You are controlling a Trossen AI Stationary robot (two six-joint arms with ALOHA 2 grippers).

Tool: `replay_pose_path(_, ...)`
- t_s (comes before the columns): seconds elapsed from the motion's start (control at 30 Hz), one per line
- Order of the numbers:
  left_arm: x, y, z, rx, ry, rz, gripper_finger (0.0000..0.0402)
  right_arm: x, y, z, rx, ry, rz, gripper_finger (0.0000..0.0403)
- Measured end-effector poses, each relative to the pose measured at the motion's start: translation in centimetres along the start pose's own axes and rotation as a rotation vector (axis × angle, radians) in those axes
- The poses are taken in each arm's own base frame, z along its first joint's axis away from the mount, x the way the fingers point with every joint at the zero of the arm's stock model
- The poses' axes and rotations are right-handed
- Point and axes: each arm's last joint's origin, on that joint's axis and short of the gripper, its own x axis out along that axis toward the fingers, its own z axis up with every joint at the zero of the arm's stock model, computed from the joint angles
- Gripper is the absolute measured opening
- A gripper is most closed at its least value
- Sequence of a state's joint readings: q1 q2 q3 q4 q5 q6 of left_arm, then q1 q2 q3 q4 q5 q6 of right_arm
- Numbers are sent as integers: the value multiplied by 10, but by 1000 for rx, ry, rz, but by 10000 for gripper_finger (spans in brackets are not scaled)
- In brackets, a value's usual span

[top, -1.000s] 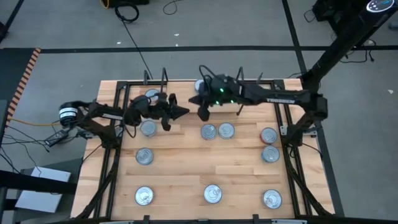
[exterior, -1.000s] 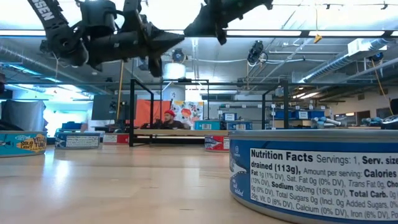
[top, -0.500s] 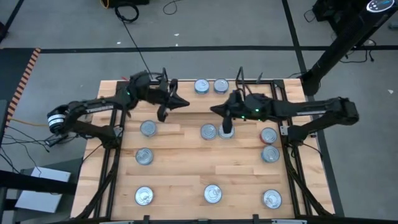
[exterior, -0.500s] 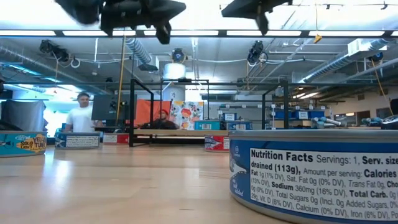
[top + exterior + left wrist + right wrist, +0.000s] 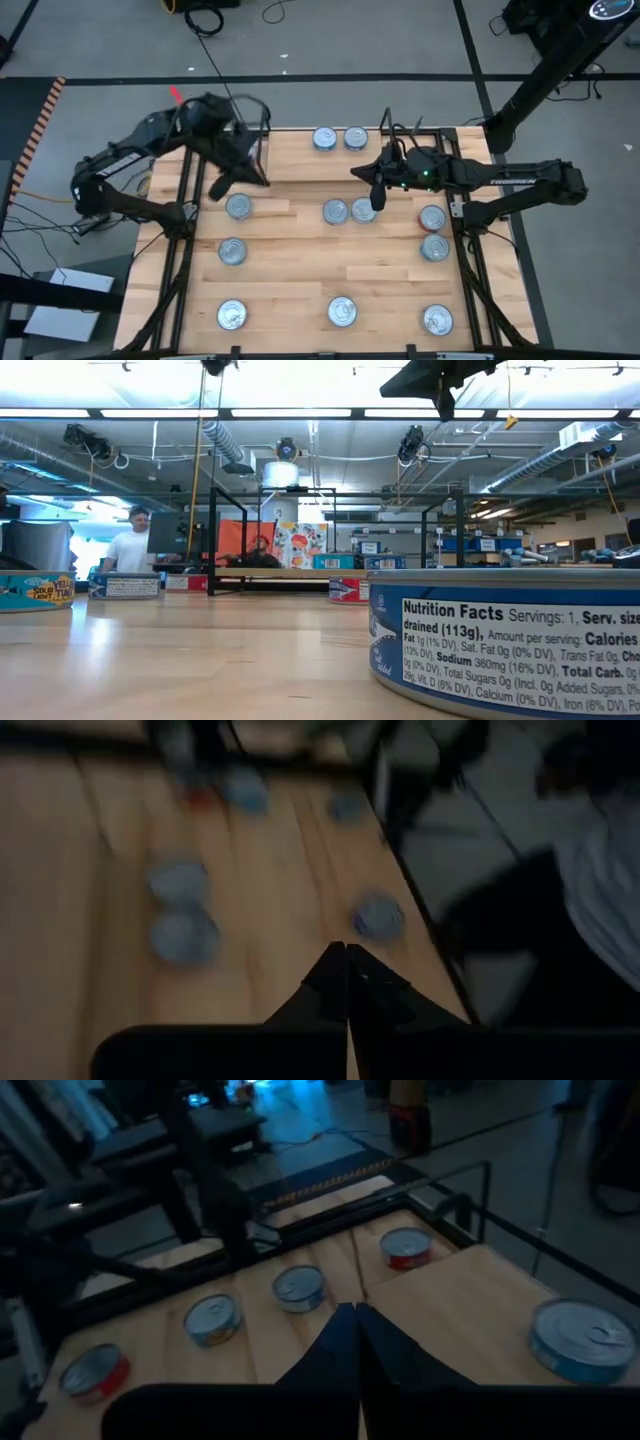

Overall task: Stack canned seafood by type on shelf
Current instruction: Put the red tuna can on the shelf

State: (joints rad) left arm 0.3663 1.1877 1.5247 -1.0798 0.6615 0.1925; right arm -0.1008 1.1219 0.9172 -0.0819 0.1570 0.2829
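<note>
Several flat round tins with silver lids lie on the wooden table. Two tins (image 5: pixel 323 138) (image 5: pixel 355 138) sit side by side on the shelf board (image 5: pixel 295 146) at the far edge, between black wire frames. A pair of tins (image 5: pixel 335 211) (image 5: pixel 362 210) rests at mid-table. My right gripper (image 5: pixel 377 197) (image 5: pixel 355 1310) hangs shut and empty above that pair, high in the low view (image 5: pixel 440 382). My left gripper (image 5: pixel 218 188) (image 5: pixel 347 952) is shut and empty, raised over the table's far left part, above a single tin (image 5: pixel 238 206).
More tins lie along the right side (image 5: pixel 432 217) (image 5: pixel 434 246), the left side (image 5: pixel 232 251) and the near edge (image 5: pixel 232 316) (image 5: pixel 342 311) (image 5: pixel 437 319). A blue-labelled tin (image 5: pixel 505 640) fills the low view's near right. Black frame rails (image 5: pixel 180 250) run along both table sides. A person (image 5: pixel 130 548) stands in the room beyond.
My left gripper has swung from the table's middle toward its left edge, rising out of the low view and turning. My right gripper has moved off the shelf toward the near and right side and now hangs over the middle pair of tins. Both stayed shut.
</note>
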Motion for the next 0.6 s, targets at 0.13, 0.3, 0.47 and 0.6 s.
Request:
replay_pose_path(0.13, 5, -26, -12, -102, 200, -9, 0, 2, -3, -1, -12, 26, 51, 1)
replay_pose_path(0.3, 21, -59, -22, -150, 370, -4, 0, 2, -7, 1, -32, 36, 93, 1)
replay_pose_path(0.47, 30, -86, -26, -166, 407, 52, 0, 2, -9, 1, -62, 37, 100, 1)
replay_pose_path(0.6, 41, -101, -34, -197, 424, 62, 0, 2, -8, 1, -83, 41, 118, 2)
